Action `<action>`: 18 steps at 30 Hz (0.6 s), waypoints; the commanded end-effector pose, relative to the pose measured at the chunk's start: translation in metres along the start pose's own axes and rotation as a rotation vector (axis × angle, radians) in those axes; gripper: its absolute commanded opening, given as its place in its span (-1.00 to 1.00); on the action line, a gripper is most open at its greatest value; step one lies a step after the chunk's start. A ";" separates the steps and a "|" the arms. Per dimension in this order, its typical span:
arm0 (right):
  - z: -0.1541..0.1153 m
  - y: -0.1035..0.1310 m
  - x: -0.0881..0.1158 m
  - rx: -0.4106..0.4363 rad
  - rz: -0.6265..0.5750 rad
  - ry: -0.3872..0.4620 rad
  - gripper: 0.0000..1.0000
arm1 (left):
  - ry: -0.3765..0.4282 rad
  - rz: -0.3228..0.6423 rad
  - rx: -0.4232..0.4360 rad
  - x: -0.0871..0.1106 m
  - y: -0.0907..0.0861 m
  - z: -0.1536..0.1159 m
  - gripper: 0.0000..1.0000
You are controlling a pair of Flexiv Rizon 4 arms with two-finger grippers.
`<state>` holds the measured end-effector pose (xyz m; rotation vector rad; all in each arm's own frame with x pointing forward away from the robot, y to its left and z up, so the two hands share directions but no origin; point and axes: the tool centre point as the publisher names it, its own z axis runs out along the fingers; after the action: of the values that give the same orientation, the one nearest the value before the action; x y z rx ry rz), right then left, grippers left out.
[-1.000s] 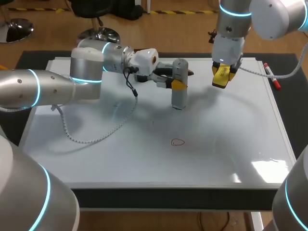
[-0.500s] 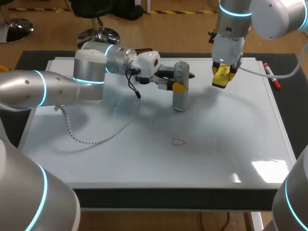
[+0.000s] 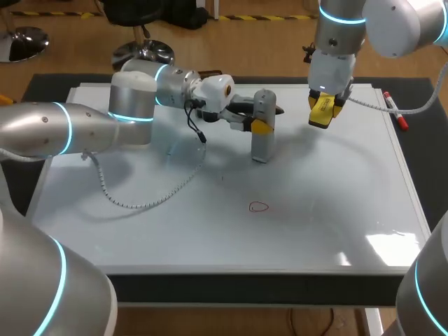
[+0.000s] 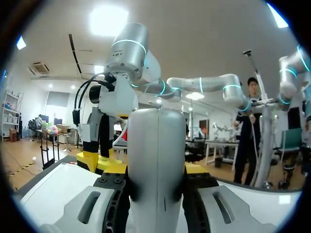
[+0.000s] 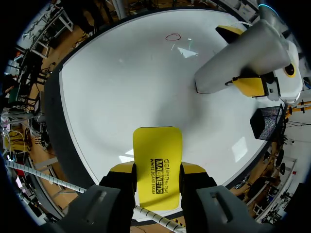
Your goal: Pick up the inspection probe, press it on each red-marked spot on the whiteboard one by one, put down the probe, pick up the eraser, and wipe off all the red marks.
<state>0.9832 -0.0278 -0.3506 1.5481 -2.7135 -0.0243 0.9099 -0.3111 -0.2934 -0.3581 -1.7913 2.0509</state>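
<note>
The left jaws clamp the probe, the right jaws the eraser; if it tilts, the probe could miss the mark.

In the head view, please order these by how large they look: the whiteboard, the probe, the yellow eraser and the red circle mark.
Largest to smallest:
whiteboard
probe
yellow eraser
red circle mark
The eraser is held raised, nearer the camera, so it may look bigger than it is.

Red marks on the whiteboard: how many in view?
1. One red circle on the whiteboard, in front of the probe, toward the near edge. More could be hidden under the probe or the left arm.
</note>
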 end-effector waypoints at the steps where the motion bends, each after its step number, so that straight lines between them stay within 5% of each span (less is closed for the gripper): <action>1: -0.001 0.000 0.001 0.003 -0.002 0.002 -1.00 | 0.008 -0.002 -0.003 -0.002 0.003 -0.002 -1.00; 18: -0.001 0.000 0.001 0.003 -0.002 0.002 -1.00 | 0.000 0.001 -0.002 -0.002 0.001 -0.004 -1.00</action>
<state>0.9832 -0.0278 -0.3506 1.5481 -2.7135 -0.0243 0.9126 -0.3094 -0.2934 -0.3578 -1.7923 2.0506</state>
